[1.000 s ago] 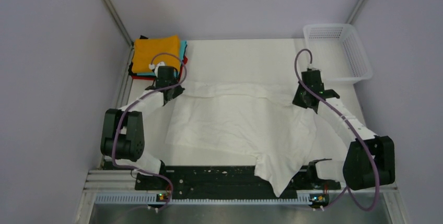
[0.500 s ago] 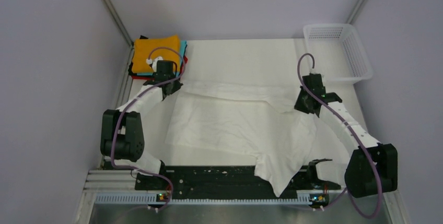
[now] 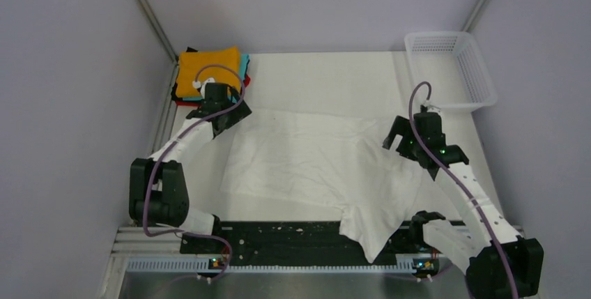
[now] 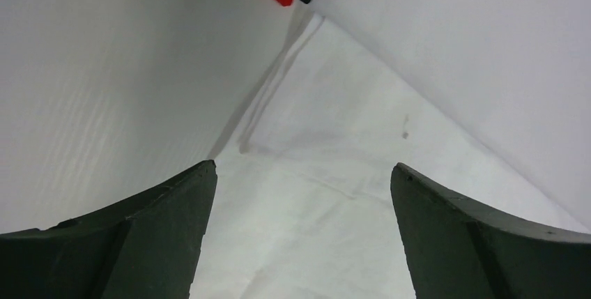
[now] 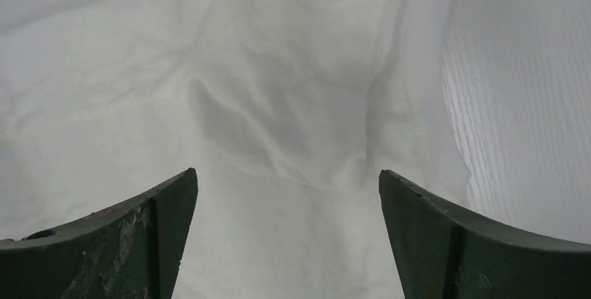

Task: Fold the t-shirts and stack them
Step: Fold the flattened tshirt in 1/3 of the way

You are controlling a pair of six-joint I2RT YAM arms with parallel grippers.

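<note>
white t-shirt [image 3: 313,166] lies wrinkled; we see left gripper [image 4: 303,173] and right gripper [image 5: 287,177] both splayed wide over its edges, holding nothing, orange-topped stack [image 3: 209,69] just behind the left.

Nothing legible: no text, label, brand, number or sign between the jaws, beside them or beyond them, in any view.
</note>
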